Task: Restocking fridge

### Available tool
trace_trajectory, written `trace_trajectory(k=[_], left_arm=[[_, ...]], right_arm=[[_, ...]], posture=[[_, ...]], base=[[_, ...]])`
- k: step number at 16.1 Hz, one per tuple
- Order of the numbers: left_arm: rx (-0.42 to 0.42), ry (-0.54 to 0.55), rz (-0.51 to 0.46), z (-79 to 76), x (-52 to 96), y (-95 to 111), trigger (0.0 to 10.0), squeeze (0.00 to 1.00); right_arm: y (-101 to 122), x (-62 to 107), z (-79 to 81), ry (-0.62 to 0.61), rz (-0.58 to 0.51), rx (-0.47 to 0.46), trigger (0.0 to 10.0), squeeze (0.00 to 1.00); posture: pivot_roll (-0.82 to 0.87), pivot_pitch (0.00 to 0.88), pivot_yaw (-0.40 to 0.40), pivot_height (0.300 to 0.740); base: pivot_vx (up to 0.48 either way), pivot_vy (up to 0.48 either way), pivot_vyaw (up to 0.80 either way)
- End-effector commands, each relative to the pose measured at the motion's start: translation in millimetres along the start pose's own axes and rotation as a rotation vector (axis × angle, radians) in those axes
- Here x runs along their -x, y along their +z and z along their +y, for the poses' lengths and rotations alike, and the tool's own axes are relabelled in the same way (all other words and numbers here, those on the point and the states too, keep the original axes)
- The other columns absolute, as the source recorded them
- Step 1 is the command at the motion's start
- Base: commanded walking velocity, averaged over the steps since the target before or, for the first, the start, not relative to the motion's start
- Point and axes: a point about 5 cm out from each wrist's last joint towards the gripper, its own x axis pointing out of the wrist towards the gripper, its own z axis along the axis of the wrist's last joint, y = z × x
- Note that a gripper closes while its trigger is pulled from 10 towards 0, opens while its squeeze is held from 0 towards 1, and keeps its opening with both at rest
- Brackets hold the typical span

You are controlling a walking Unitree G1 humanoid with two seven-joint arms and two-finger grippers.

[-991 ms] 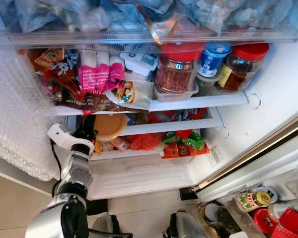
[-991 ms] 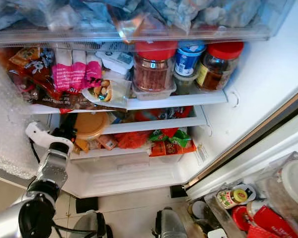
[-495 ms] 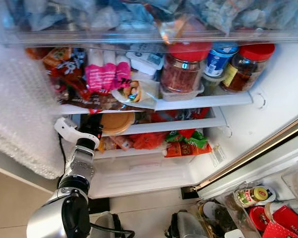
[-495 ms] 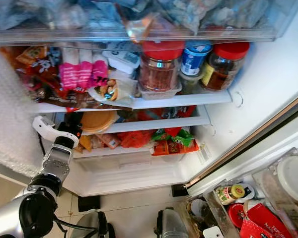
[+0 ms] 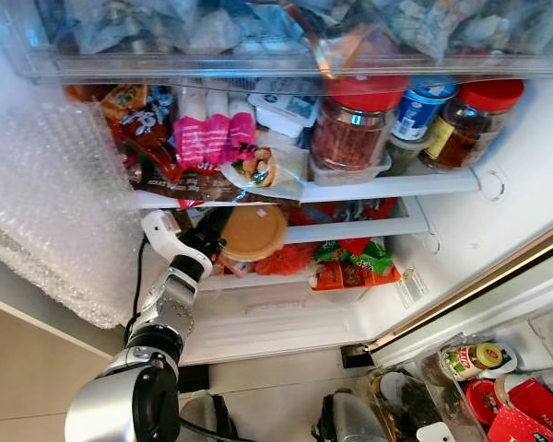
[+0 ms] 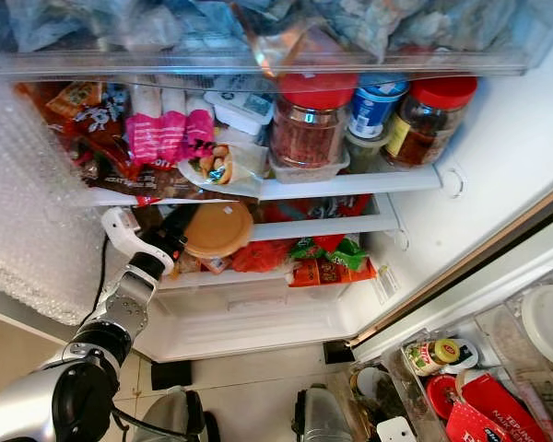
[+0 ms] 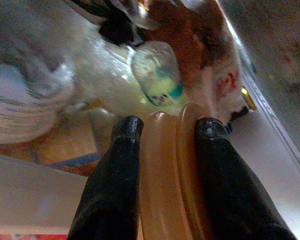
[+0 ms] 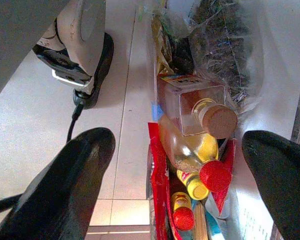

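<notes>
Far left, a sheet of bubble wrap (image 5: pixel 60 203) hangs over the fridge's left wall, and just to its right the left gripper (image 5: pixel 212 244) reaches into the middle shelf (image 5: pixel 350 230) with its fingers (image 7: pixel 115 170) clamped on the rim of a round tan-lidded container (image 5: pixel 253 232), which sits tilted at the shelf's left end, partly inside and apparently not yet resting flat. Above it, the upper shelf holds pink packets (image 5: pixel 207 138) and snack bags, then red-lidded jars (image 5: pixel 355 120) toward the right; below and right of the container lie red and green packets (image 5: pixel 350 262). To place it well, I would judge the container should be pushed farther in and levelled, so its base lands on the shelf and clears the packets beside it, and the grip let go only once it is steady; a tilted release risks it sliding out toward the near edge. The left wrist view shows clutter just beyond the container, so the push should be slow. Low on the right, the right gripper (image 8: pixel 175 185) hangs spread wide and empty above the door bin's bottles (image 8: pixel 195 145).
</notes>
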Motion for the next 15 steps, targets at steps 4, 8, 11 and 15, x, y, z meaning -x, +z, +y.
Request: trace_trajectory(k=[4, 8, 11, 15], left_arm=[[0.067, 0.046, -0.012, -4.8, -2.6, -10.3, 10.0, 0.0], [0.052, 0.062, 0.026, -6.5, -0.4, -21.4, 10.0, 0.0], [0.012, 0.06, 0.029, -5.7, 0.5, -20.7, 10.0, 0.0], [0.01, 0.046, 0.034, -7.5, -0.8, -20.4, 10.0, 0.0]], right_arm=[[-15.4, 2.9, -2.2, -0.021, 0.048, -0.031, 10.0, 0.0], [-14.9, 2.7, -1.3, -0.021, 0.048, -0.039, 10.0, 0.0], [-12.9, 2.1, 0.5, -0.018, 0.044, -0.042, 10.0, 0.0], [-11.3, 1.7, 1.1, -0.02, 0.038, -0.048, 10.0, 0.0]], posture=[[-0.2, 0.235, -0.072, 0.664], [-0.2, 0.235, -0.067, 0.664], [-0.19, 0.229, -0.058, 0.664], [-0.19, 0.219, -0.048, 0.664]], base=[[0.0, 0.0, 0.0], [0.0, 0.0, 0.0], [0.0, -0.409, 0.0], [0.0, -0.417, 0.0]])
